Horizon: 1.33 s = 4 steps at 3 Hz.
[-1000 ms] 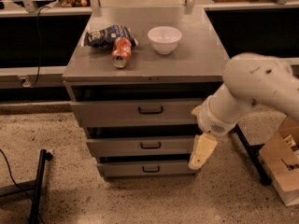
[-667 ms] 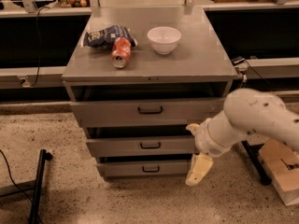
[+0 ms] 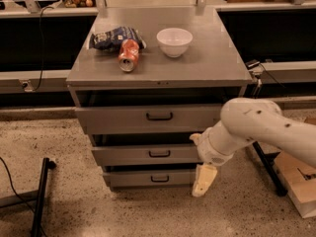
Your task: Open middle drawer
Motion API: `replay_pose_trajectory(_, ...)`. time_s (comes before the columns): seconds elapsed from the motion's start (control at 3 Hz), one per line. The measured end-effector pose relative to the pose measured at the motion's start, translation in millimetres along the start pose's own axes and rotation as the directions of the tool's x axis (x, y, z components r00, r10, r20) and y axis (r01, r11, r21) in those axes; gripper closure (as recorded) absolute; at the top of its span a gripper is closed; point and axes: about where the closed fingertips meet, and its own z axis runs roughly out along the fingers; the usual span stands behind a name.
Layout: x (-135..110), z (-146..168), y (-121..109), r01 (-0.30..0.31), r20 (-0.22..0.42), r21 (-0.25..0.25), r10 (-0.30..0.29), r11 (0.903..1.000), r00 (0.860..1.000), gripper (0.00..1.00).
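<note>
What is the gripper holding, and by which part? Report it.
Nothing. The gripper hangs by the right end of the middle drawer, apart from its black handle.

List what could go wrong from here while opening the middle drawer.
1. The claw hangs at the right end of the middle drawer, about level with it. It might catch the wrong handle.
2. The handle of the middle drawer is a small loop well to the left of the claw, so the grip may miss or slip.
3. The soda can lies on its side on the cabinet top. A jerk could roll it off.
</note>
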Motion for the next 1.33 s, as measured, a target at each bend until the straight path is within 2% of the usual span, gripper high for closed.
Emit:
replay_pose_trajectory(0.33, 14.2, 64.7, 13.1, 0.006, -0.067, -0.087, -0.012, 0.9962, 0.998, 0.00)
replay_pose_trajectory(0.67, 5.4, 123.0, 17.3, 0.019, 0.040, -0.065, -0.017, 0.9977, 0.999, 0.00)
replay_pose_trajectory(1.0, 10.4, 124.5, 10.7, 0.018, 0.058, -0.028, -0.016, 0.9994, 0.998, 0.00)
replay_pose_trajectory(1.33, 17.7, 150.7, 2.9, 0.025, 0.070, -0.017, -0.024, 0.9995, 0.997, 0.00)
